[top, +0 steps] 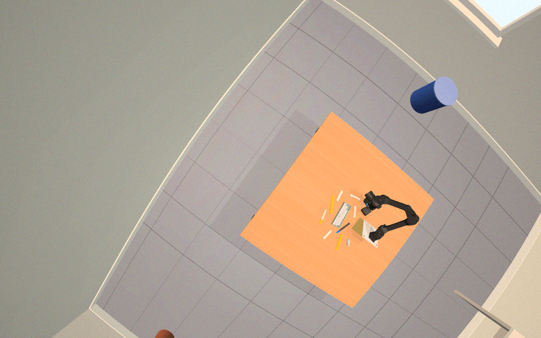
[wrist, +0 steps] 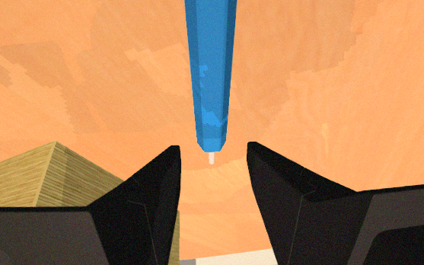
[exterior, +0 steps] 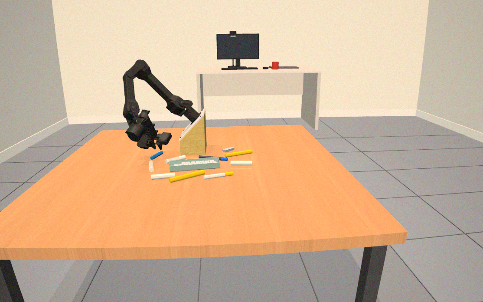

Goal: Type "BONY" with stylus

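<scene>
White stick: off to the far left in the exterior view, a plain white cylinder [top: 354, 196] [exterior: 151, 166] lies on the desk, near the stylus and below the tool.
Stylus: and here's the one that matters, a slim blue faceted barrel [top: 366, 204] [exterior: 156, 155] [wrist: 211, 76], flat on the desk beneath the tool. It narrows toward a blunt shoulder, and a thin pale tip pokes out. From the wrist, it runs lengthwise up the middle, its far end cut off by the edge.
Gripper: the black parallel-jaw gripper [top: 368, 205] [exterior: 160, 148] [wrist: 213, 152] hovers above, fingers spread part-way, nothing pinched. We're at the pick-up, no grip yet! The next move looks like lining up over the barrel, since mostly the tip end sits between the fingers in the wrist view, then lowering and squeezing. Close too near that tip and it could slip or swivel.
Keyboard: right of the tool in the exterior view, white keys in a teal tray-like case [top: 334, 225] [exterior: 194, 167], well apart from the fingers. B, O, N, Y come after the grasp; the letters are too small to read.
Pen: farther right from the tool, a dark pen with a bright blue end [top: 343, 227] [exterior: 213, 157], easily mistaken for the target.
</scene>
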Robot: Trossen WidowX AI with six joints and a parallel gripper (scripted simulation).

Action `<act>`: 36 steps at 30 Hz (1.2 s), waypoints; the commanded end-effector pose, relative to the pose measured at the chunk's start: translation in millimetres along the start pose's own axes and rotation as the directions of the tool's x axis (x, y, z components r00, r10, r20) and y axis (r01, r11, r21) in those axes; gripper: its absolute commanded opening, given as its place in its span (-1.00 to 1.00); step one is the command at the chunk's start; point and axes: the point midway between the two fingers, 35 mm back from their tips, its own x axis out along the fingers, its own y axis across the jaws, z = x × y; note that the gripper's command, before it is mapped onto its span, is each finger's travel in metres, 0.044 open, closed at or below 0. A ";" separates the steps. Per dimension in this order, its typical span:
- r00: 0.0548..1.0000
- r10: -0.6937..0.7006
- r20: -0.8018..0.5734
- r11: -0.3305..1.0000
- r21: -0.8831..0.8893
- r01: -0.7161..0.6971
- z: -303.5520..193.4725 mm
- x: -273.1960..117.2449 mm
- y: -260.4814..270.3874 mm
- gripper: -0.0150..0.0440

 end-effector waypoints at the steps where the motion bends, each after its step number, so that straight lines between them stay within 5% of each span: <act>1: 1.000 -0.004 -0.001 1.000 -0.007 0.004 1.8 3.2 -0.1 0.02; 30: 1.000 -0.005 -0.001 1.000 -0.007 0.005 13.5 23.6 -0.3 0.02; 36: 1.000 -0.001 0.000 1.000 0.000 0.001 12.6 21.9 -0.2 -0.45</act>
